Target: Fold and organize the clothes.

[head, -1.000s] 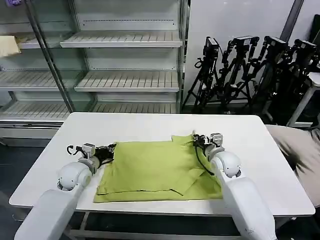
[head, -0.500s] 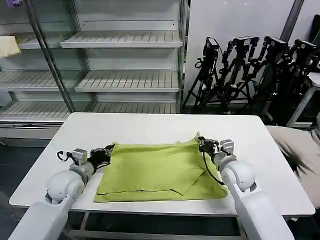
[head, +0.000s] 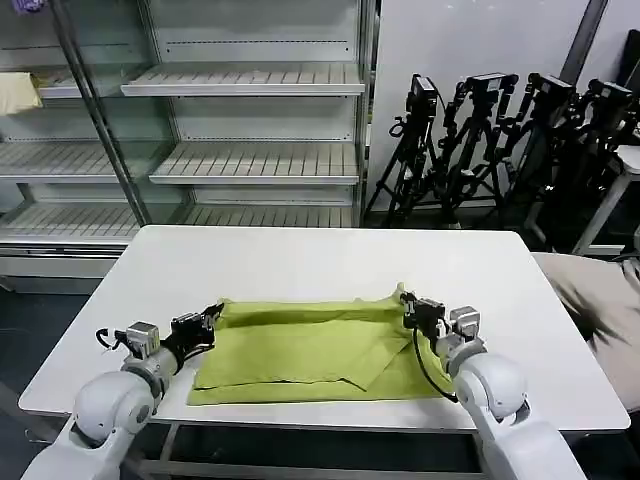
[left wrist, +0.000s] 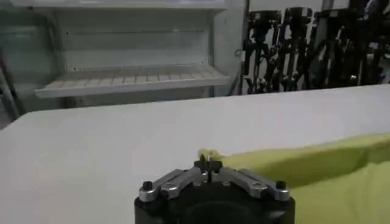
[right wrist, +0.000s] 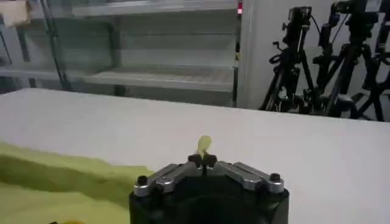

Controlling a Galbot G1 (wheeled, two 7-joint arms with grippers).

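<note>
Pulling T-shirt [head: 310, 345] far edge nearer

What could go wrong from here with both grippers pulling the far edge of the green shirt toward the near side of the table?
1. The left gripper and right gripper each pinch only a small tip of the shirt, so the thin fabric might slip out mid-fold.
2. The lifted far edge sags between the grippers; uneven pulling could leave the fold crooked.
3. A folded-in flap lies loose near the right side and may bunch up under the new fold.
</note>
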